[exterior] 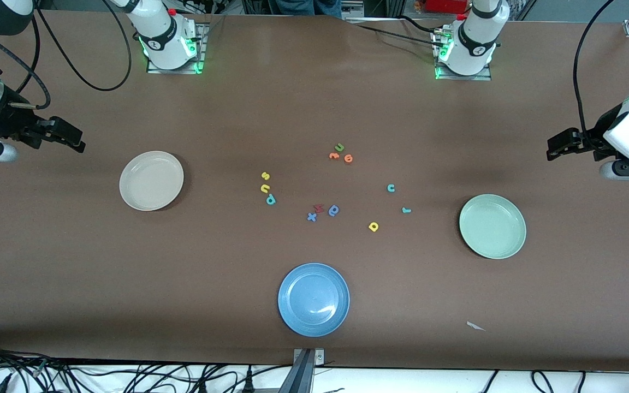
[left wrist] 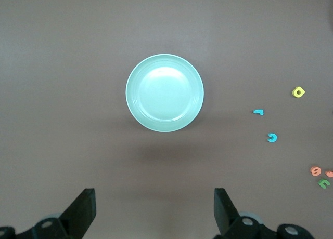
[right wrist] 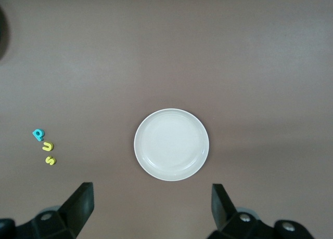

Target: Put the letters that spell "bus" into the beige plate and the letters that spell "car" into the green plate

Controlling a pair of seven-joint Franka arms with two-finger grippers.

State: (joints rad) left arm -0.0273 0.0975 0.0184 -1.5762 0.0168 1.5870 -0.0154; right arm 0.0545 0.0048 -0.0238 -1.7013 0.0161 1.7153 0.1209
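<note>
The beige plate lies empty toward the right arm's end. Beside it, nearer mid-table, sit the yellow "s", yellow "u" and teal "b". The green plate lies empty toward the left arm's end, with the teal "c", teal "r" and yellow "a" beside it. My right gripper hangs open and empty above the table by the beige plate. Open and empty too, my left gripper hangs by the green plate.
A blue plate lies near the front edge at mid-table. Two orange letters and a green "u" sit farther from the camera. A blue "x", a red letter and a blue rounded letter cluster between the two letter groups.
</note>
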